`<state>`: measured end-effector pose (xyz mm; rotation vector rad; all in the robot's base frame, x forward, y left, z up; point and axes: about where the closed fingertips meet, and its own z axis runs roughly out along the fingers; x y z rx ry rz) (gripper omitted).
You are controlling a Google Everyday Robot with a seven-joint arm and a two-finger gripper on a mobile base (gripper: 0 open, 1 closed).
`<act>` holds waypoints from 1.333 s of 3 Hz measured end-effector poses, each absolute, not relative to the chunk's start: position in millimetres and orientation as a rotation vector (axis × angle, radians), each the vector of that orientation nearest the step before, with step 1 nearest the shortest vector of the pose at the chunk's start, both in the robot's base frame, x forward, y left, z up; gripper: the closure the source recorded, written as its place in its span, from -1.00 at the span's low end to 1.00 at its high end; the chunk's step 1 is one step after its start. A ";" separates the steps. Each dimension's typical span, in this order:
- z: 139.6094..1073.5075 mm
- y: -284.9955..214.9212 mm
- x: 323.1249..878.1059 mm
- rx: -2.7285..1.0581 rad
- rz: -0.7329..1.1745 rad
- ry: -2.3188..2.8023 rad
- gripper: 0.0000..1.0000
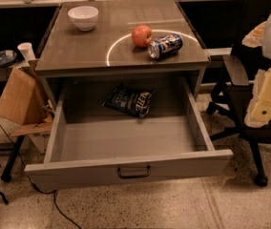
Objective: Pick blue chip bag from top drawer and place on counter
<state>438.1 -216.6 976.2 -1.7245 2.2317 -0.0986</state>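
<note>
The blue chip bag (129, 100) lies flat at the back of the open top drawer (126, 168), dark navy with white lettering, tilted slightly. The drawer is pulled fully out, its dark bar handle facing me. The counter (88, 46) above it is grey-brown and glossy, with a thin white circle marked on it. My gripper (264, 99) shows as pale cream parts at the right edge of the view. It is well right of the drawer, apart from the bag, and holds nothing that I can see.
On the counter stand a white bowl (83, 17), a red apple (142, 36) and a blue-and-silver soda can (165, 46) lying on its side. A black chair (250, 80) stands to the right. A cardboard box (18, 99) and a paper cup (26, 50) are on the left.
</note>
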 end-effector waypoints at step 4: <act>849.6 -131.9 453.9 -1.108 0.423 2.508 -1.00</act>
